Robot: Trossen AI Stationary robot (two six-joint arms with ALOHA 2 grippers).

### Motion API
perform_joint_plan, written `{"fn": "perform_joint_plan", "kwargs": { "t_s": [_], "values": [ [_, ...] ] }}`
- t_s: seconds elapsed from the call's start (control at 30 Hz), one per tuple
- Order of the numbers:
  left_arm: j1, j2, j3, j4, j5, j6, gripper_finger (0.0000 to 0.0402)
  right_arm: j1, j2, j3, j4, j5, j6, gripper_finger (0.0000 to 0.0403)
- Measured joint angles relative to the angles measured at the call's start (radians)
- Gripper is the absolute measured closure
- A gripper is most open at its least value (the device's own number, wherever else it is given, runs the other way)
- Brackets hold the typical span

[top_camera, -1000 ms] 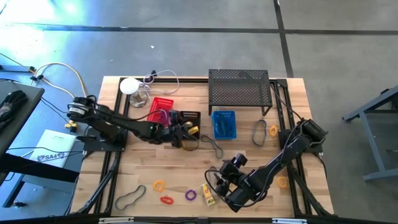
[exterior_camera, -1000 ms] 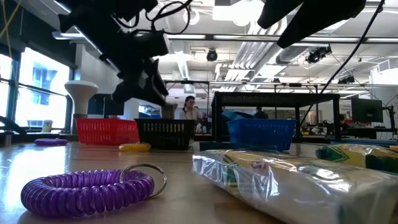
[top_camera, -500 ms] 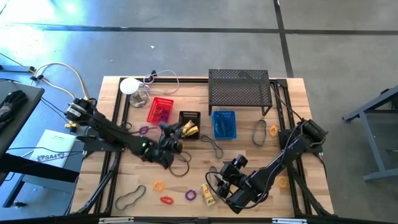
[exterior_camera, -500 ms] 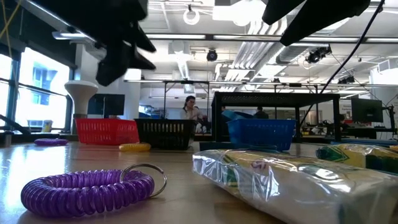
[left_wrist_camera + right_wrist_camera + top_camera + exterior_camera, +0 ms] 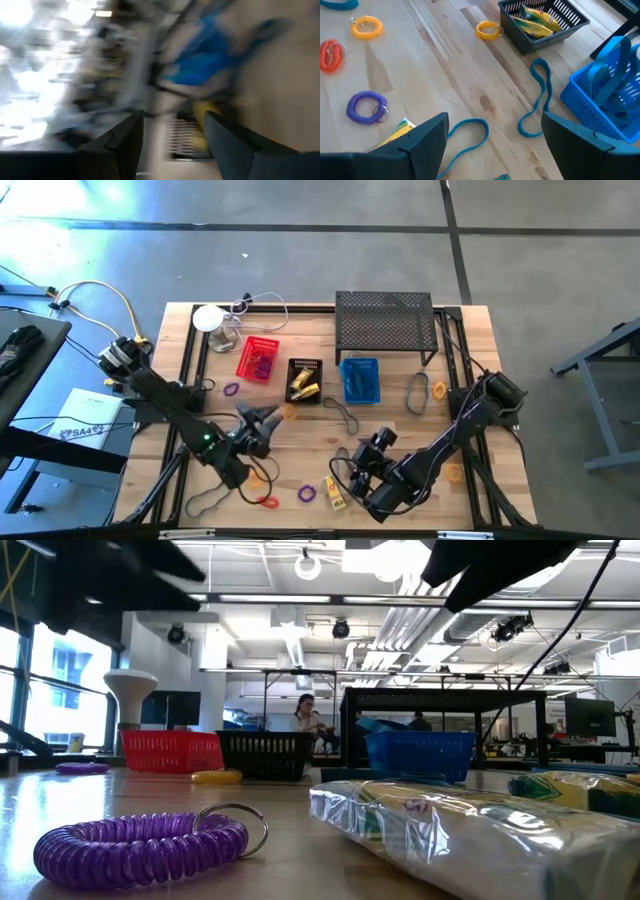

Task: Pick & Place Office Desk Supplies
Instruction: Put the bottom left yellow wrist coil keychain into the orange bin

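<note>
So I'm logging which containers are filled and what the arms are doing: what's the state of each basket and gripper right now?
Red basket: upright, purple coil rings inside.
Black basket: upright, yellow packets inside.
Blue basket: upright, blue bands inside.
Black mesh shelf: standing, nothing on top.
Left gripper: open, empty, above the table.
Right gripper: open, empty, near the yellow packet.

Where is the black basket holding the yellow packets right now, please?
In the high view the black basket sits mid-table, between the red basket on its left and the blue basket on its right, in front of the wire-mesh shelf.
</note>
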Motion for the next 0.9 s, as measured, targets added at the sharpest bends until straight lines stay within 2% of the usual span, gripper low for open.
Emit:
{"fn": "perform_joint_plan", "kwargs": {
  "t_s": [0.13, 0.2, 0.37, 0.43, 0.53, 0.9],
  "values": [
    [-0.006, -0.061, 0.000, -0.170, 0.453, -0.268, 0.0202, -0.017, 0.000, 0.000, -0.002, 0.002, -0.039, 0.0096],
    [-0.005, -0.085, 0.000, -0.219, 0.631, -0.352, 0.0202, -0.028, 0.000, 0.000, -0.002, 0.002, -0.060, 0.0096],
    [-0.016, -0.123, 0.000, -0.253, 0.969, -0.526, 0.0202, -0.060, 0.000, 0.000, -0.002, 0.005, -0.103, 0.0096],
    [-0.022, -0.123, 0.000, -0.255, 1.071, -0.571, 0.0202, -0.071, 0.000, 0.000, -0.002, 0.003, -0.106, 0.0096],
    [-0.035, -0.115, 0.000, -0.251, 1.129, -0.627, 0.0202, -0.084, 0.000, 0.000, -0.002, 0.003, -0.106, 0.0096],
    [-0.057, -0.009, 0.000, -0.255, 1.036, -0.666, 0.0202, -0.089, 0.000, 0.000, 0.013, 0.001, -0.136, 0.0096]
  ]
}}
